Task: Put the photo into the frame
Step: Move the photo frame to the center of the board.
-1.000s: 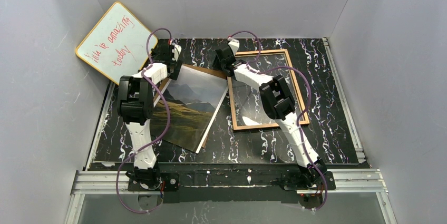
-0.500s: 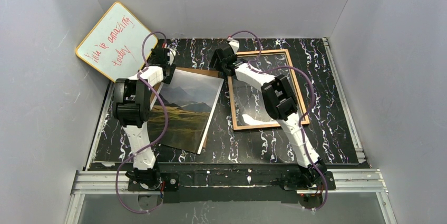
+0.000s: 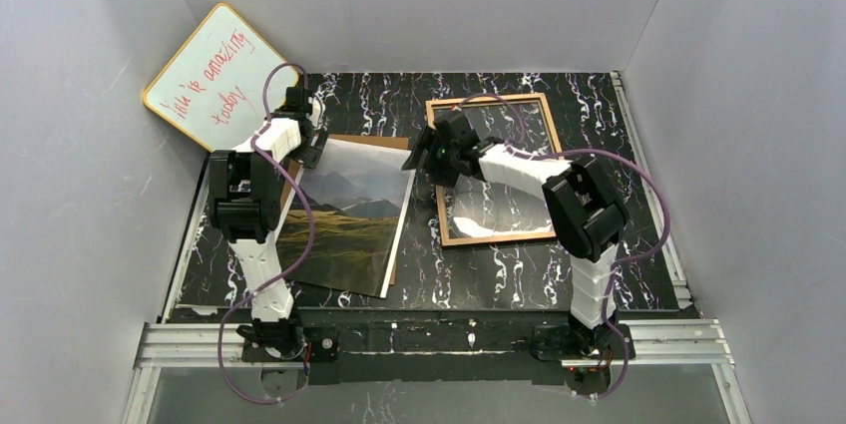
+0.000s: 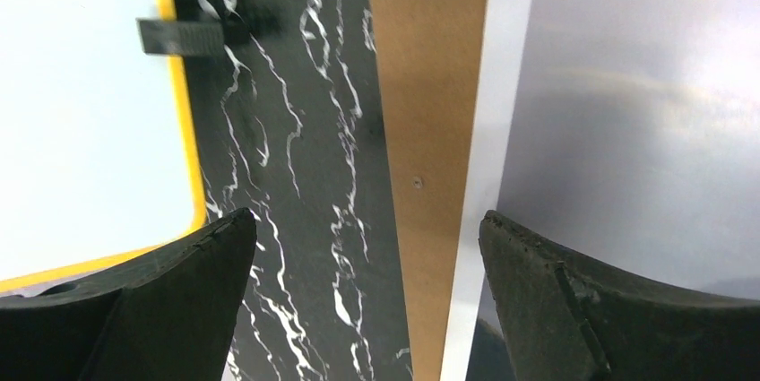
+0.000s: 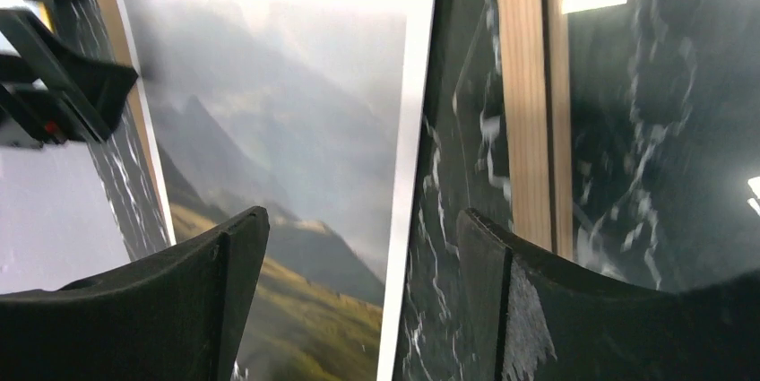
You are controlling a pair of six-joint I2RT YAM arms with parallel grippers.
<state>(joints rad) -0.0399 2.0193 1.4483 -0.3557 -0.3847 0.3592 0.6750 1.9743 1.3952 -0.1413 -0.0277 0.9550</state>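
Note:
The photo [image 3: 349,214], a misty mountain print, lies face up on the left half of the table. The frame [image 3: 489,99] lies to its right, wood-coloured side up, with its glass reflecting lights. My left gripper [image 3: 313,148] hovers open over the photo's far left corner. In the left wrist view its jaws [image 4: 367,229] stand wide above marble, brown panel and the photo's [image 4: 627,112] white border. My right gripper [image 3: 421,153] is open between photo and frame. The right wrist view shows the photo's [image 5: 287,112] right edge under the gripper [image 5: 363,220], and the frame [image 5: 520,85] beside it.
A brown hardboard backing panel [image 3: 377,140] lies under the photo, showing along its far and right edges and in the left wrist view [image 4: 430,85]. A yellow-edged whiteboard [image 3: 214,75] with red writing leans in the back left corner. Grey walls enclose the black marble table [image 3: 638,254].
The right arm swung from the frame's far left corner toward the gap beside the photo, jaws widening. The left gripper opened and drew back to the left. The photo settled flatter and shifted slightly.

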